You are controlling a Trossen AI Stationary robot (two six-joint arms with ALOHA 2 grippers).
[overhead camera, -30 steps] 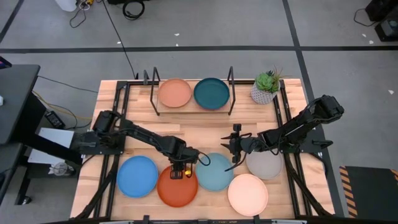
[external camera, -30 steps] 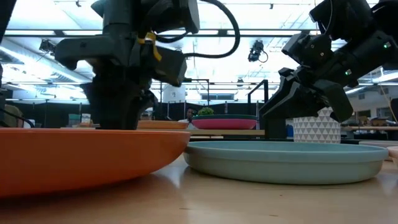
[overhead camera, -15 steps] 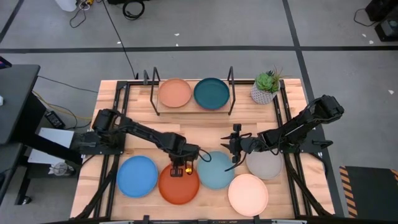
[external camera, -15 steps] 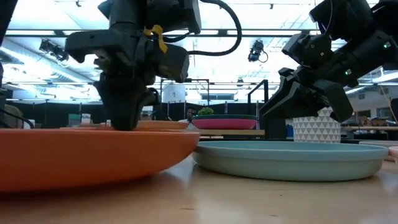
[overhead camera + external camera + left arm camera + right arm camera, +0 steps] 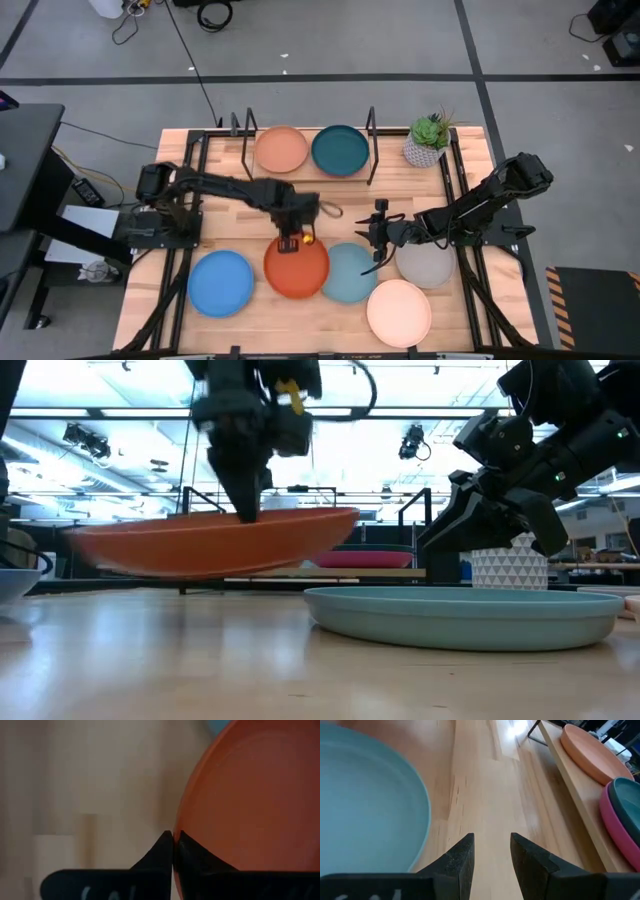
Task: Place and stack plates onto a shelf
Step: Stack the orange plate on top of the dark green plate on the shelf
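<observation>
An orange plate hangs above the table's near middle, with my left gripper shut on its far rim. In the low view the orange plate floats clear of the wood. A light turquoise plate lies flat to its right. My right gripper stands open just beyond that plate's far edge, nothing between its fingers. On the shelf at the far side, a peach plate rests beside a dark teal plate, which sits on a magenta one. My left gripper pinches the orange plate's far rim between its two fingers, one finger inside the dish and one outside. The fingers come from above, pointing down. The plate is lifted clear of the table and hangs nearly level below them.
A bright blue plate lies at the near left. A grey plate and a pale peach-cream plate lie at the near right. A small potted plant stands right of the shelf. Black rails run along both table sides.
My left gripper has taken hold of the orange plate's far rim and risen, going toward the table's far edge and a little right. The plate, which lay on the table, is now lifted clear and has travelled with it.
</observation>
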